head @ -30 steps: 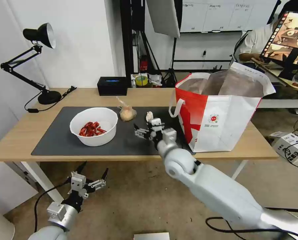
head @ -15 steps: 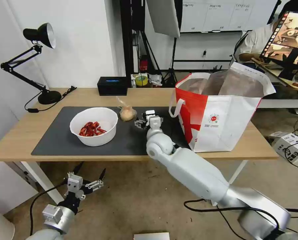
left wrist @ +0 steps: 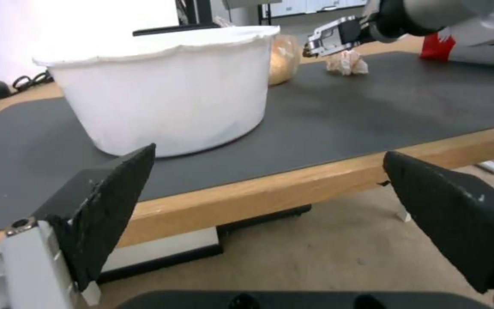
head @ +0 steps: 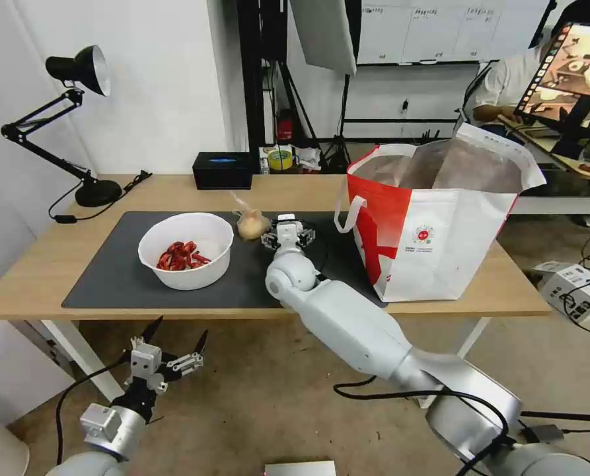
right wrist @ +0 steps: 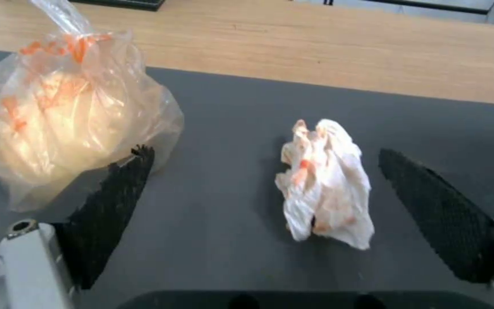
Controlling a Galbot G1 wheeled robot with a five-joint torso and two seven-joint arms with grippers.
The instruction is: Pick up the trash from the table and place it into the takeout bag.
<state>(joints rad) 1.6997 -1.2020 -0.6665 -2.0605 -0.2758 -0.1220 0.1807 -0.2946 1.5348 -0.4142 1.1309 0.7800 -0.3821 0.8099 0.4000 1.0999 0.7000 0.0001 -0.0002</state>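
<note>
The right pincer (right wrist: 264, 214) hovers spread apart around the crumpled tissue (right wrist: 327, 182) on the desk's dark mat (right wrist: 230, 120) (knotted bag (right wrist: 70, 116) beside), while the left pincer (head: 169, 344), also apart, waits off the desk's near edge.

text: none readable | takeout bag (head: 440, 244): small round red logo, lettering too small to read

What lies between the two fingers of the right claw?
The crumpled tissue lies between the open right claw's fingers, on the dark mat, in the right wrist view.
</note>
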